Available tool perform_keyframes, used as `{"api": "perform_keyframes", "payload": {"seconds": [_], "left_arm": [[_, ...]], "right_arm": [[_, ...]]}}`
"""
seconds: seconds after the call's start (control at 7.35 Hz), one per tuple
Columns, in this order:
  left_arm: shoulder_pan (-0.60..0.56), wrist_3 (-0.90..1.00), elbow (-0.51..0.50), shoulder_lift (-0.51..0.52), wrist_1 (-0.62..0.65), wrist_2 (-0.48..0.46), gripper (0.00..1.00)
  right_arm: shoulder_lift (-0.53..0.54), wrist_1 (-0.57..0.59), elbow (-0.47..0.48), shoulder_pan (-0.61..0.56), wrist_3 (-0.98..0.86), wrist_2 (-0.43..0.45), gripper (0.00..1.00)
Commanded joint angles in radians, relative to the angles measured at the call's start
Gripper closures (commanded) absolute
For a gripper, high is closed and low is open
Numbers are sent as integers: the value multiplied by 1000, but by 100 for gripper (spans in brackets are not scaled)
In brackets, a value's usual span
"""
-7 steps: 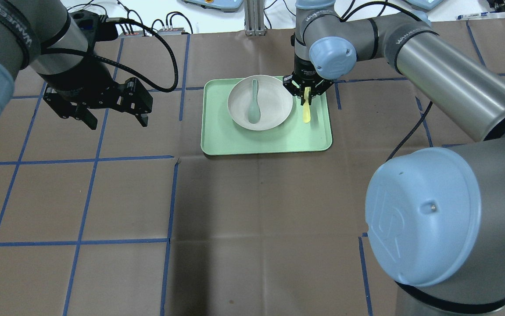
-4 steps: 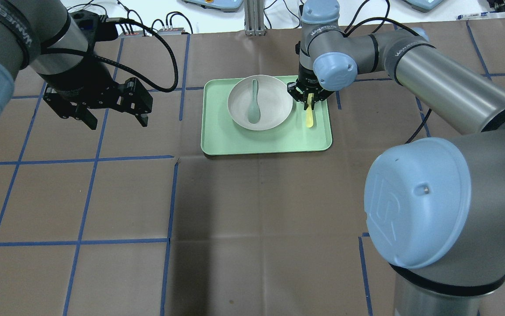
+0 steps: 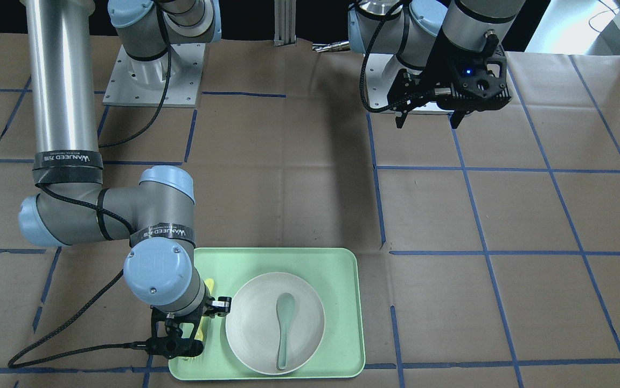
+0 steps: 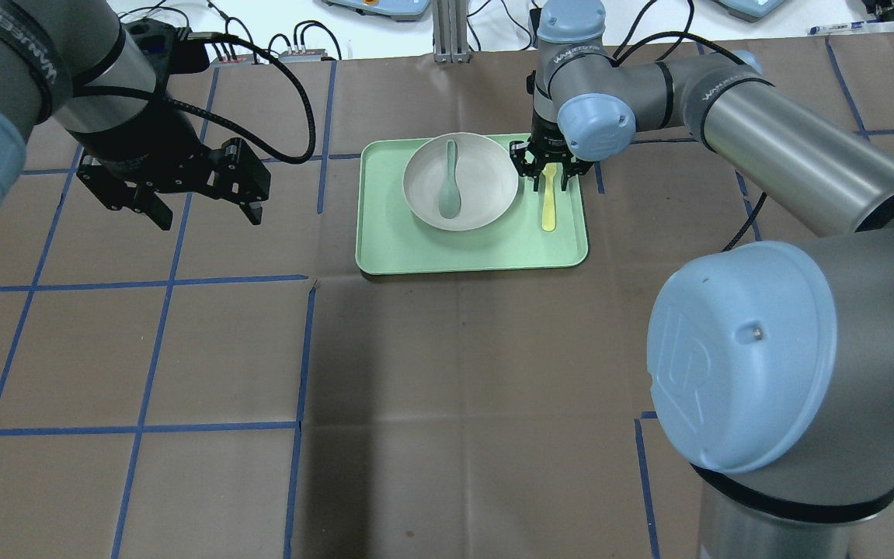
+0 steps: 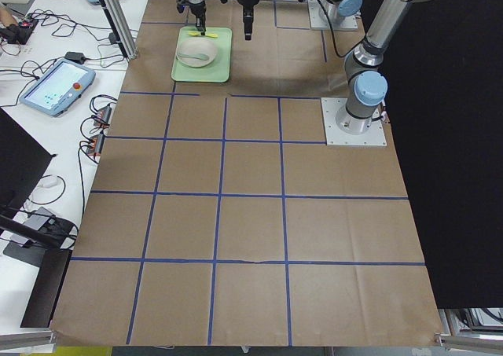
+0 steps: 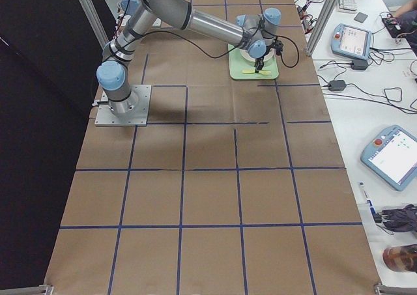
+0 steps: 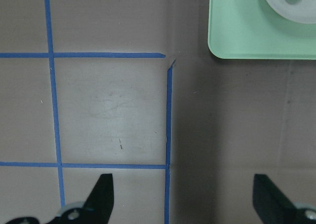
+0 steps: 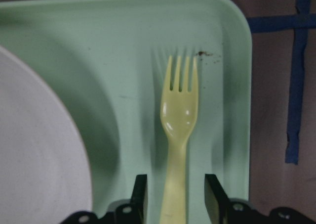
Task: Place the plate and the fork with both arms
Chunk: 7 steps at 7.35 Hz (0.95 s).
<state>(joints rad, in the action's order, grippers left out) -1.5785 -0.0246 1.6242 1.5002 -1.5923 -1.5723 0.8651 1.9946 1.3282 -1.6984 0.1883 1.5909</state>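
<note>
The off-white plate (image 4: 487, 185) sits on the mint-green tray (image 4: 415, 250) with a grey-green spoon (image 4: 449, 190) in it. The pale-yellow fork (image 4: 548, 208) lies flat on the tray to the right of the plate. My right gripper (image 4: 546, 177) stands over the fork's handle. In the right wrist view its fingers (image 8: 140, 194) straddle the fork (image 8: 178, 115) with a gap on each side, so the gripper (image 8: 175, 184) is open. My left gripper (image 4: 209, 219) hangs open and empty above the table, left of the tray; it also shows in the front view (image 3: 427, 125).
The brown paper table cover has a blue tape grid (image 4: 303, 349). In the left wrist view the tray's corner (image 7: 247, 36) and part of the plate (image 7: 307, 14) show at the top right. Cables and control pendants lie beyond the table's far edge (image 4: 260, 50).
My right gripper has come down with the fork, laid it flat on the tray beside the plate, and opened off it. The left arm has not moved.
</note>
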Motion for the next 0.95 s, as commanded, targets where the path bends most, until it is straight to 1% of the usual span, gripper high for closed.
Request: {"api": "perform_keyframes", "payload": {"seconds": [0.0,0.14,0.41,0.54,0.82], "left_arm": [[0,0,0,0,0,0,0],[0,0,0,0,0,0,0],[0,0,0,0,0,0,0],[0,0,3,0,0,0,0],[0,-2,3,0,0,0,0]], "right_arm": [[53,-28,9,6,-4,0,0],[102,-81,11,13,-42,0,0],[237,-213,29,40,-134,4,0],[314,-238,75,72,-192,0,0],[507,-243,233,106,-204,-5,0]]}}
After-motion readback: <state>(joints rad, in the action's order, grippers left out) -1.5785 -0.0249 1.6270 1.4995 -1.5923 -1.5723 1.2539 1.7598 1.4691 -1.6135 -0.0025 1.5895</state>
